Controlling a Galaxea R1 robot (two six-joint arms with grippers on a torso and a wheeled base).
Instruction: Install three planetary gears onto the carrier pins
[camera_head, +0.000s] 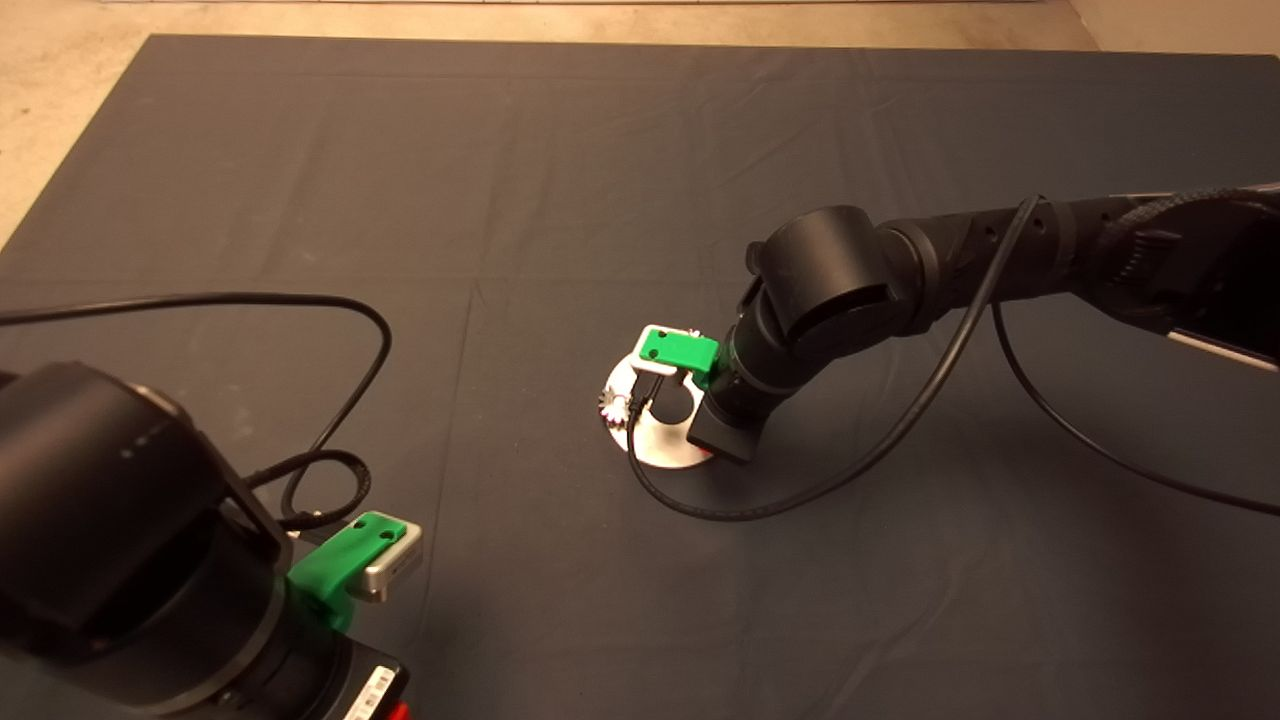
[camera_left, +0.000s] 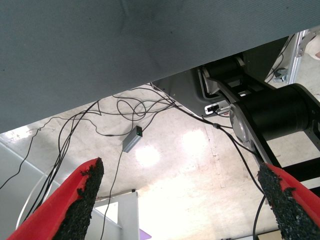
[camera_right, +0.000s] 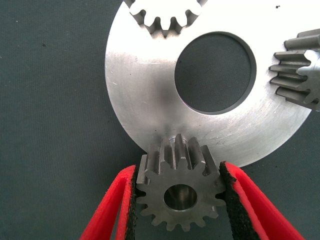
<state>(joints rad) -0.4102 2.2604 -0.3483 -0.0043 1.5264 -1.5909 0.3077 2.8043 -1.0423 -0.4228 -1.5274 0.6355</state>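
My right gripper (camera_right: 179, 171) is shut on a planetary gear (camera_right: 179, 192), held by its teeth between both pads with its centre hole facing the camera. Just past it, the top of a bare carrier pin (camera_right: 176, 141) pokes up near the rim of the silver disc (camera_right: 142, 75). Two more gears (camera_right: 165, 17) (camera_right: 300, 70) sit on the disc around its large centre hole. In the head view the right gripper (camera_head: 640, 398) hovers over the disc (camera_head: 665, 450) at mid-mat, with a gear (camera_head: 612, 403) at the disc's left rim.
My left gripper (camera_head: 370, 555) is parked at the lower left edge of the mat, its fingers (camera_left: 85, 195) wide apart. The left wrist view shows floor and cables beyond the mat. A black cable (camera_head: 760, 505) hangs in a loop from the right arm, over the disc.
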